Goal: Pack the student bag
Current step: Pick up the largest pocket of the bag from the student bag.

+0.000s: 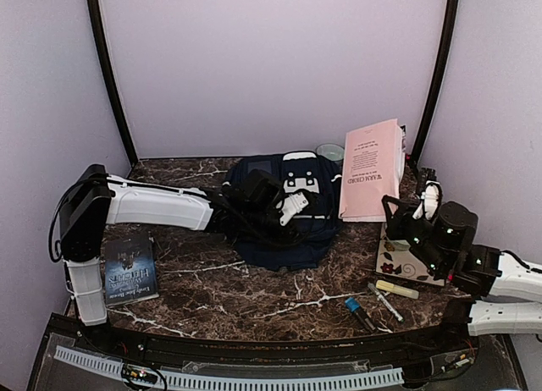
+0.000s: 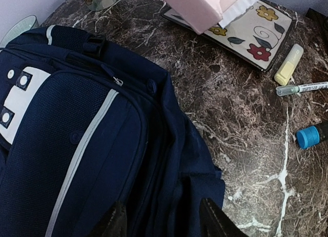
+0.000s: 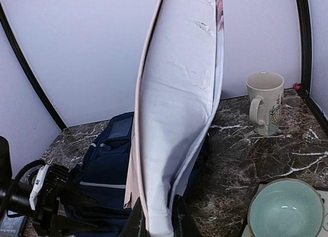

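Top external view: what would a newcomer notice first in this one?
The navy student bag lies flat mid-table, with the left gripper poised over its fabric, fingers apart. To its right, the right gripper pinches a large pink book and holds it upright. A dark book lies near the left arm's base.

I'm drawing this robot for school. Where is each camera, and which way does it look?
Top camera: high behind the arms, looking down at the table; both arms show.
Left wrist camera: on the left arm, looking down at the bag; the left gripper shows at the bottom.
Right wrist camera: on the right arm, facing the back wall; the right gripper pinches the pink book.
All three show the bag and pink book.
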`<state>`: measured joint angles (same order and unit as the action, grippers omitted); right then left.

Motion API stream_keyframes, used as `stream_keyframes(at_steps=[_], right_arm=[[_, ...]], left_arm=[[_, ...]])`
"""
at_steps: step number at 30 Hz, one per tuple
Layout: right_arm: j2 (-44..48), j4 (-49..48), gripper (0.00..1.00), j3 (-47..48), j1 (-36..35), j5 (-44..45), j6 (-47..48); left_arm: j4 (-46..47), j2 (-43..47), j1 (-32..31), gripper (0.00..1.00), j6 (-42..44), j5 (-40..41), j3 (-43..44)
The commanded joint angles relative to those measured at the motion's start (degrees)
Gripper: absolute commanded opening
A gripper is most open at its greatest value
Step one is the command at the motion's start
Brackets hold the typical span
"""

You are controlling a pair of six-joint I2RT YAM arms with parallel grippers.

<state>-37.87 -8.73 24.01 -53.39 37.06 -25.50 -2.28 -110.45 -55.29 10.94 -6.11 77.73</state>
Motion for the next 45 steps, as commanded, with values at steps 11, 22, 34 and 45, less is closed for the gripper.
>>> stream_keyframes(at_steps=[11,22,34,45], right_arm=[[2.97,-1.58,0.0,-1.51,0.12,-0.54,0.12],[4.49,-1.47,0.0,-2.01,0.13,-3.87,-1.75],[8.99,3.52,0.0,-2.27,0.13,-14.83,-7.78],[11.59,7.96,0.0,-5.68,0.12,-32.95,-14.25]], left_arm=[[-6.66,-4.51,2.03,0.32,3.13,-0.98,6.04],[-6.89,-0.3,4.79,0.0,1.27,3.38,6.41],[-8.87,2.35,8.33,0.0,-6.14,4.54,13.87],[-6.44,1.82,10.78,0.0,-8.91,7.61,16.22]])
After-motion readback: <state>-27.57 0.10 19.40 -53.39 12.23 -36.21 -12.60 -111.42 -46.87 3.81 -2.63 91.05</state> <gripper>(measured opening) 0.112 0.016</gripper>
